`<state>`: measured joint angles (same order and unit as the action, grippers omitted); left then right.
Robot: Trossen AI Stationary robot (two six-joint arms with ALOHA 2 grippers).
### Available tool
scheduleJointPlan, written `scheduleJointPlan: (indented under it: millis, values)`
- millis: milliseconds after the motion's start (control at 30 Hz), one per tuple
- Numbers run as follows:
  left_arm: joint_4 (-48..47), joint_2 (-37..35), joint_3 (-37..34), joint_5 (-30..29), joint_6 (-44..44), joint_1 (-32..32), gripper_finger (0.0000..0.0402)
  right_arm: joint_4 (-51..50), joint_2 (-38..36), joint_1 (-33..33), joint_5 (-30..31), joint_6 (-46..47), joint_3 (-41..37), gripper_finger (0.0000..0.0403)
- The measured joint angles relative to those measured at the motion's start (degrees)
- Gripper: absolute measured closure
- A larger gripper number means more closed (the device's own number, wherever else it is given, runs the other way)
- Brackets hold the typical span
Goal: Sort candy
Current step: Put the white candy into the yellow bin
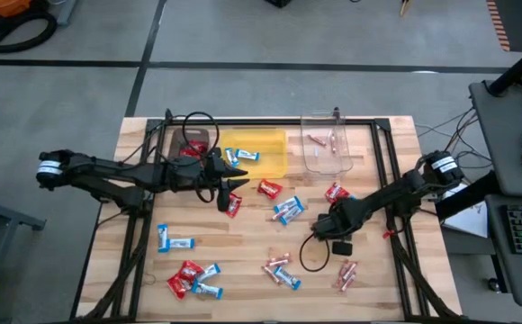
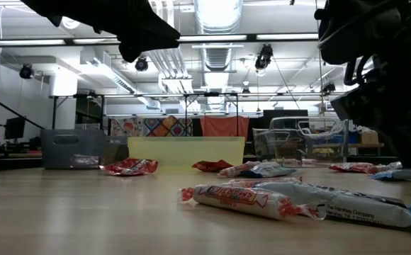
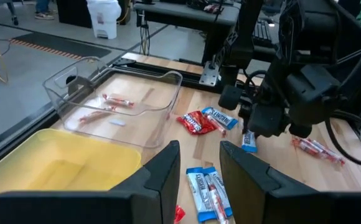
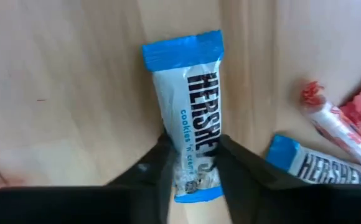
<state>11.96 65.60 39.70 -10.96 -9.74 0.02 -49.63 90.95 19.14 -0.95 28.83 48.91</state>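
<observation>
Candy lies scattered on the wooden table: red packets, blue-and-white bars and pink sticks. My right gripper points down at the table's right middle, shut on one blue-and-white bar. My left gripper hovers open near the yellow bin, above the table, with nothing between its fingers. A pair of blue-and-white bars lies on the table below it. My right gripper pinches the blue-and-white bar's two long sides between its two fingers, near one end of the bar. The fingers come from above, pointing down, and lie across it. The bar lies flat on the table.
A clear bin with pink sticks stands at the back right, beside the yellow bin, which holds two blue-and-white bars. A dark bin with red packets is at the back left. A red packet and another bar lie close to the held one.
</observation>
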Motion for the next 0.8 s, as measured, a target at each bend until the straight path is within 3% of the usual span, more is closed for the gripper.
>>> scheduleJointPlan:
  millis: [100, 167, 533, 800]
  values:
    - [0.08, 0.00, 0.00, 0.00, 0.00, -0.01, 0.0304, 0.53, -0.30, -0.04, 1.20, -0.40, 0.32, 0.0375]
    - [0.03, 0.00, 0.00, 0.00, 0.00, -0.01, 0.0304, 0.77, -0.66, -0.04, 1.37, -0.42, 0.56, 0.0388]
    - [0.08, 0.02, 0.00, 0.18, 0.00, -1.22, 0.0304, 5.12, -8.06, -0.04, 1.10, -0.38, 1.35, 0.0394]
    - [2.47, 3.56, 0.00, 1.40, 0.47, -2.65, 0.0304, 19.67, -13.72, 0.46, 5.87, -4.38, -0.23, 0.0395]
